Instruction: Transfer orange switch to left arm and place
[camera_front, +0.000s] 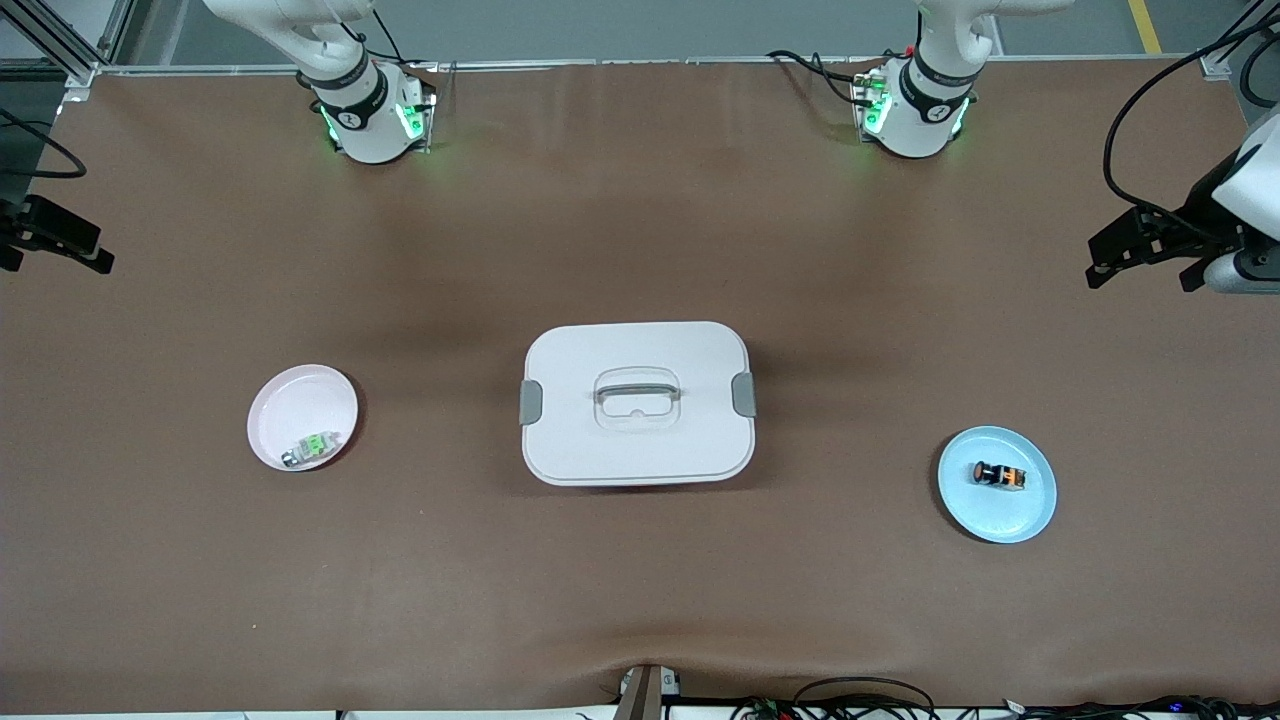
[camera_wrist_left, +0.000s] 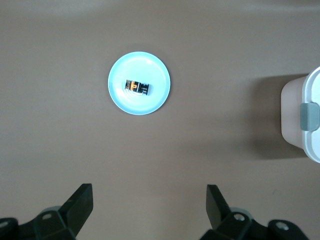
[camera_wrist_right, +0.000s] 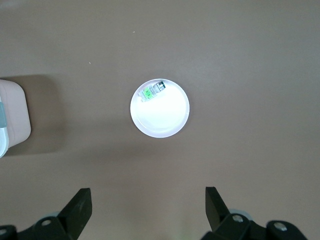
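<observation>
The orange switch is seen lying on its side in a round blue plate, which is set on the brown counter toward the left arm's end. The same switch is shown in the left wrist view, near the middle of the blue plate. The white box, with grey latches on its two short sides and a clear handle on its lid, is placed at the middle of the counter, well apart from both plates. Toward the right arm's end, a pink plate is found, and a small green-and-silver component is carried in it close to the rim nearer the front camera. The left gripper is held in the air above the counter at the left arm's end, its fingers spread wide with nothing between them. The right gripper is held likewise above the counter at the right arm's end, its fingers also spread wide and empty. Neither gripper is in contact with a plate, the box or the switch.
</observation>
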